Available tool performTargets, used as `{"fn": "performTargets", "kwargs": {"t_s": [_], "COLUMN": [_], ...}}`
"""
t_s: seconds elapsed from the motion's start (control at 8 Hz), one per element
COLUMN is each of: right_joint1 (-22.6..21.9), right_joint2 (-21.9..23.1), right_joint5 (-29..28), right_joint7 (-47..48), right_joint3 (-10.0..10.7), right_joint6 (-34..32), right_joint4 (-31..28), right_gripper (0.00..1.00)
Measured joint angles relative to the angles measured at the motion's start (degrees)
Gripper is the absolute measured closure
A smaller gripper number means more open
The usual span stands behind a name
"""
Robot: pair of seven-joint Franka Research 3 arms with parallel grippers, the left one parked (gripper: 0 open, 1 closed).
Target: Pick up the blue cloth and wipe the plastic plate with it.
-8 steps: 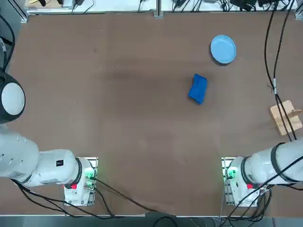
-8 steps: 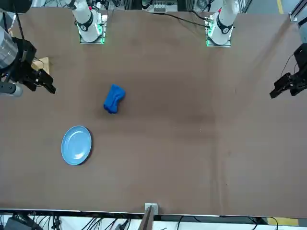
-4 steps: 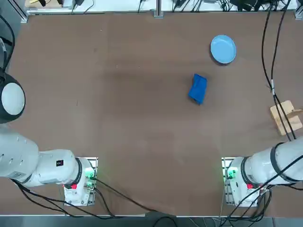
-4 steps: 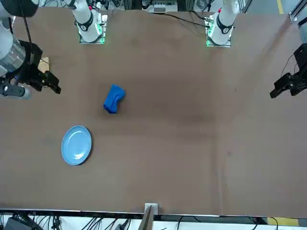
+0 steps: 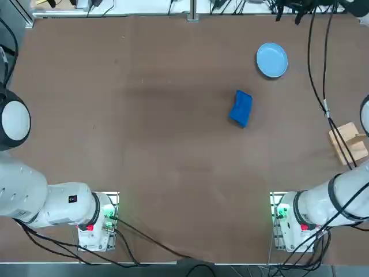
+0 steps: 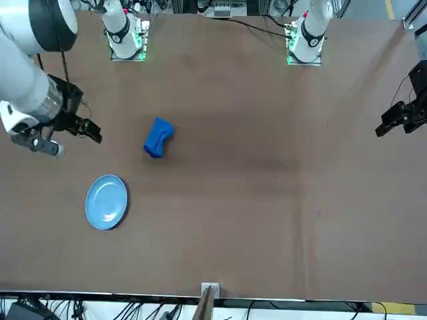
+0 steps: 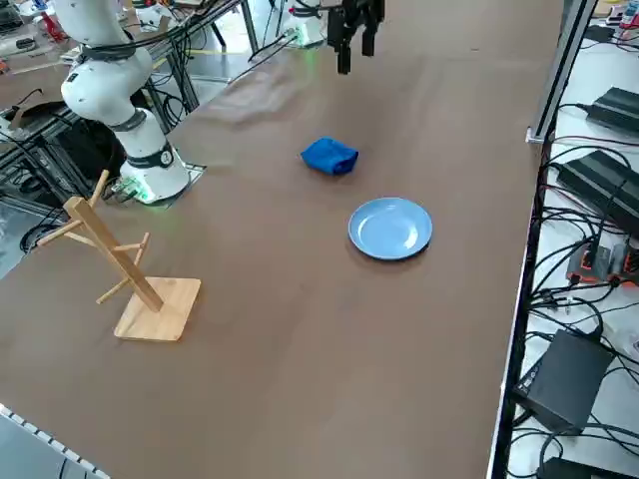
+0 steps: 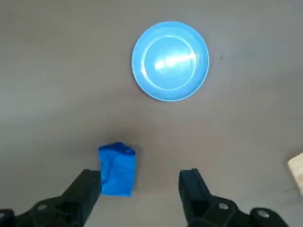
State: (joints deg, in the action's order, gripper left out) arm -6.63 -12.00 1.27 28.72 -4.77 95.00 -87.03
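We are reaching: our right hand (image 8: 142, 189) hangs open; next, drop onto the cloth (image 8: 117, 169), plate (image 8: 170, 60) at its one o'clock.

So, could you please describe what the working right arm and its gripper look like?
The right arm is glossy white with rounded segments and a dark band at one joint. Its base sits on a metal plate with a green light glowing and red parts beside it. Black cables run along the arm. The right gripper is black, with two blocky fingers.
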Motion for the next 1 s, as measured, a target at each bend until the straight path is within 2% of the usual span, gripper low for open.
{"fn": "performTargets", "kwargs": {"t_s": [0.25,0.5,1.0], "right_joint1": [-0.94,-3.44,-8.81], "right_joint2": [-1.53,-2.03,-3.34], "right_joint5": [-0.86,-1.77,-2.44], "right_joint7": [6.33,11.93,20.82], "right_joint3": [-0.03,-0.12,-0.26], "right_joint6": [5.78,11.98,21.83], "right_joint4": [-4.73,-10.40,-17.59], "right_gripper": [0.00,0.00,0.00]}}
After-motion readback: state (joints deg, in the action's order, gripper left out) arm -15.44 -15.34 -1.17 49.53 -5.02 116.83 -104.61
